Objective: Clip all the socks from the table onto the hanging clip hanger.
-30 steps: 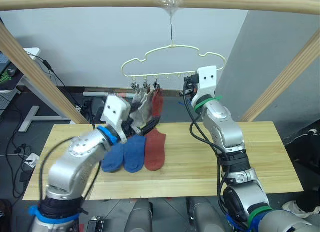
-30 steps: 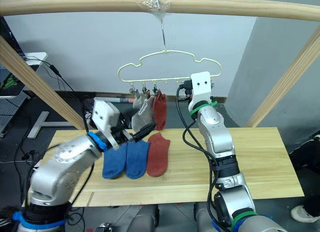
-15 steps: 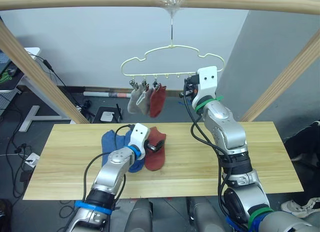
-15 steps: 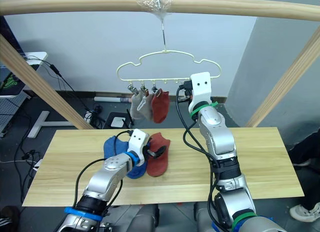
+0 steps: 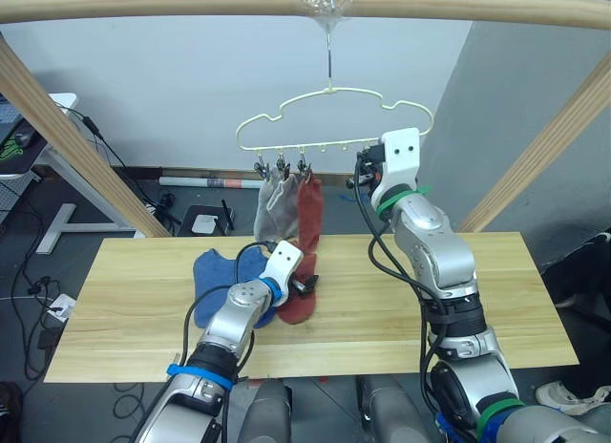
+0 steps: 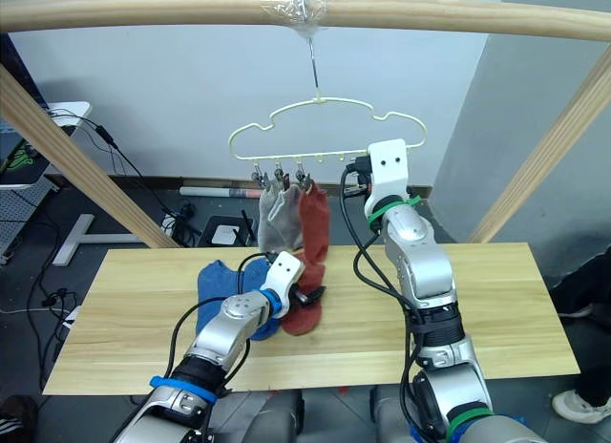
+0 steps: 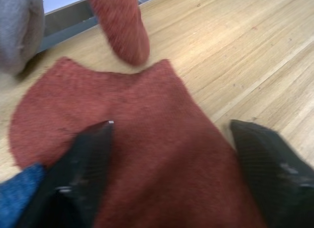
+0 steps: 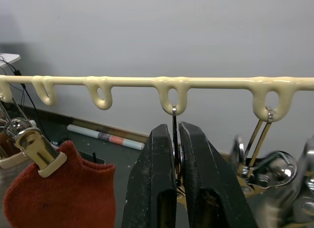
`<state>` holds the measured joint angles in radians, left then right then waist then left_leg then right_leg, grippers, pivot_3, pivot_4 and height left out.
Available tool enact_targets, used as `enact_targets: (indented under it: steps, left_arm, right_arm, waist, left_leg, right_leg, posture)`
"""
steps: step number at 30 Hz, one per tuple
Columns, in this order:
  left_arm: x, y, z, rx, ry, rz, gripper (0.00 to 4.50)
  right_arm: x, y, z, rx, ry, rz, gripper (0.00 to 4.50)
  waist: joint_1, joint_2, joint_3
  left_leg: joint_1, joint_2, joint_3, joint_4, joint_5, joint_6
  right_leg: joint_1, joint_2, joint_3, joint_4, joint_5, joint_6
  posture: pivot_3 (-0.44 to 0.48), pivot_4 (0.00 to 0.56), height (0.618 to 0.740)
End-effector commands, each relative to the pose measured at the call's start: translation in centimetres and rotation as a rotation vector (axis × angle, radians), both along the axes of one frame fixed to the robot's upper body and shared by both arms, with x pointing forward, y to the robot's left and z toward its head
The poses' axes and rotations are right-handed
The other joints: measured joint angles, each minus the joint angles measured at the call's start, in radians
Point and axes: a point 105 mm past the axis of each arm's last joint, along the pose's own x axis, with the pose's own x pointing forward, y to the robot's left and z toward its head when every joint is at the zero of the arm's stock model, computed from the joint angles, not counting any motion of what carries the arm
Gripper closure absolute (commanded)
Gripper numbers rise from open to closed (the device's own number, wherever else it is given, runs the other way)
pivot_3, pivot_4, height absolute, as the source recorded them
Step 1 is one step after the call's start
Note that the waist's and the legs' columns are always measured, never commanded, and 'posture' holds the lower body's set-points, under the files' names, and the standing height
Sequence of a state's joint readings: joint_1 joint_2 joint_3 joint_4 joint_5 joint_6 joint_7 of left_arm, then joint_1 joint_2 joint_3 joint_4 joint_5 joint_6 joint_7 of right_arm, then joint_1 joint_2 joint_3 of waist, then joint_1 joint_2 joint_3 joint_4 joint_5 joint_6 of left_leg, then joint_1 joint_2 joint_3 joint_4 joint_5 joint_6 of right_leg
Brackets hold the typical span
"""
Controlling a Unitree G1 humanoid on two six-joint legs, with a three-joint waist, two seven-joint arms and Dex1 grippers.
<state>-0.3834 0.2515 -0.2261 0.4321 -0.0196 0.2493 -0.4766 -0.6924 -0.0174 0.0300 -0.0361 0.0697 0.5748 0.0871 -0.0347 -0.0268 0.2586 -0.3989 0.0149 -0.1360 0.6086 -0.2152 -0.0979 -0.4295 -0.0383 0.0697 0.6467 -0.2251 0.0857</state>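
Three socks hang from the clip hanger (image 5: 329, 118) now: two light grey socks (image 5: 275, 206) and one hanging red sock (image 5: 308, 219). Half a second ago they looked bunched and short; now they hang lower and longer, and the hanger sits a bit more to the right. The left gripper (image 5: 304, 283) was already down on the table (image 5: 496, 300) then, and it has moved a little closer to the red sock on the table (image 5: 296, 305).

Three socks lie on the table: two blue socks (image 5: 218, 276) and that one red sock, side by side. The left gripper's two black fingers (image 7: 86, 161) are spread wide, with the red sock on the table between them, resting on its fuzzy knit.

The right gripper (image 8: 176, 174) is up at the hanger. Its fingers are pressed close on a thin metal clip (image 8: 173, 134) hanging from a loop of the smooth pale yellow wire. The hanger has a cloud shape and a hook on a round wooden pole (image 5: 191, 2). The table is pale wood with lines in it.
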Motion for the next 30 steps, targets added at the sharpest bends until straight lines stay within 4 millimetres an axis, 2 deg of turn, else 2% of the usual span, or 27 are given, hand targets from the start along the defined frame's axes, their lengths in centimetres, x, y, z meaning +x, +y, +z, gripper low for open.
enact_targets:
  steps: [1,6,9,10,12,13,15,18,23,27,30]
  left_arm:
    - [-2.2,-1.5,-1.6,0.097,-0.018,-0.163,2.02]
    - [-4.6,-2.8,-2.6,0.152,-0.057,-0.298,3.42]
    - [-5.2,-3.1,-2.6,0.141,-0.069,-0.319,4.35]
    - [-5.2,-3.2,-2.4,0.137,-0.083,-0.322,4.44]
    - [-4.9,-3.3,-1.2,0.078,-0.118,-0.297,4.44]
    - [-4.3,-3.4,0.9,0.013,-0.182,-0.268,4.44]
    - [-3.9,-3.6,3.7,-0.062,-0.26,-0.254,4.44]
    - [-4.7,-4.5,6.5,-0.156,-0.329,-0.318,4.44]
    - [-5.7,-5.3,12.1,-0.186,-0.618,-0.408,4.44]
    - [-6.1,-5.8,13.6,-0.149,-0.74,-0.454,4.44]
    - [-5.8,-6.0,14.6,-0.1,-0.857,-0.454,4.44]
  right_arm:
    - [-0.1,-0.6,0.5,0.0,-0.02,-0.009,4.5]
    - [0.2,-1.3,0.5,-0.027,-0.025,-0.006,4.5]
    - [0.3,-1.5,0.5,-0.036,-0.024,-0.002,4.5]
    - [0.3,-1.6,0.4,-0.041,-0.023,0.001,4.5]
    - [0.5,-2.1,0.3,-0.033,-0.004,0.002,4.5]
    - [0.8,-2.9,0.0,0.036,0.063,-0.001,4.5]
    - [1.1,-3.8,-0.3,0.123,0.161,0.021,4.5]
    - [1.0,-4.5,-0.5,0.198,0.284,0.066,4.5]
    - [0.7,-5.3,-0.5,0.333,0.48,0.119,4.5]
    - [0.3,-5.7,-0.7,0.418,0.599,0.139,4.5]
    - [-0.4,-5.6,-0.8,0.439,0.66,0.183,4.5]
  waist:
    - [0.002,0.0,0.0]
    - [0.003,0.0,0.0]
    - [0.003,0.0,0.0]
    - [0.003,0.0,0.0]
    - [0.003,0.0,0.0]
    - [0.003,0.0,0.0]
    - [0.006,0.001,0.0]
    - [0.01,0.001,0.0]
    - [0.009,0.001,0.0]
    - [0.01,0.001,0.0]
    - [0.011,0.001,0.0]
  left_leg:
    - [0.0,0.0,0.0,0.0,0.0,0.0]
    - [0.0,0.0,0.0,0.0,0.0,0.0]
    - [0.0,0.0,-0.001,0.0,0.0,0.0]
    - [0.0,0.0,-0.001,0.0,0.0,0.0]
    - [0.0,0.0,0.0,0.0,0.0,0.0]
    - [0.0,0.0,0.0,0.0,0.0,0.0]
    - [-0.001,0.0,-0.001,0.0,0.0,0.0]
    - [-0.002,0.0,-0.003,0.0,0.0,0.0]
    - [-0.001,-0.001,-0.002,0.0,0.0,0.0]
    - [-0.001,-0.001,-0.002,0.0,0.0,0.0]
    - [-0.001,-0.001,-0.002,0.0,0.0,0.001]
  right_leg:
    - [0.0,0.0,0.0,0.0,0.001,-0.001]
    - [0.0,0.0,0.0,-0.001,0.0,-0.001]
    - [0.0,0.0,0.0,0.0,0.0,0.0]
    - [0.0,0.0,0.0,0.0,0.0,0.0]
    - [0.0,0.0,0.0,0.0,-0.001,0.001]
    - [0.0,0.0,0.0,0.0,-0.001,0.001]
    - [0.0,0.0,0.0,-0.001,-0.001,0.001]
    - [0.001,-0.001,-0.001,-0.001,0.0,-0.001]
    - [0.002,-0.001,-0.002,-0.001,-0.001,-0.003]
    - [0.002,-0.001,-0.002,-0.001,-0.003,-0.007]
    - [0.003,-0.001,-0.002,-0.002,-0.004,-0.006]
  posture:
    - [0.035,0.244,0.74]
    - [0.04,0.244,0.74]
    - [0.04,0.244,0.74]
    - [0.043,0.247,0.74]
    - [0.043,0.247,0.74]
    - [0.043,0.244,0.74]
    - [0.044,0.248,0.74]
    - [0.045,0.25,0.74]
    - [0.042,0.251,0.74]
    - [0.045,0.245,0.74]
    - [0.045,0.245,0.74]
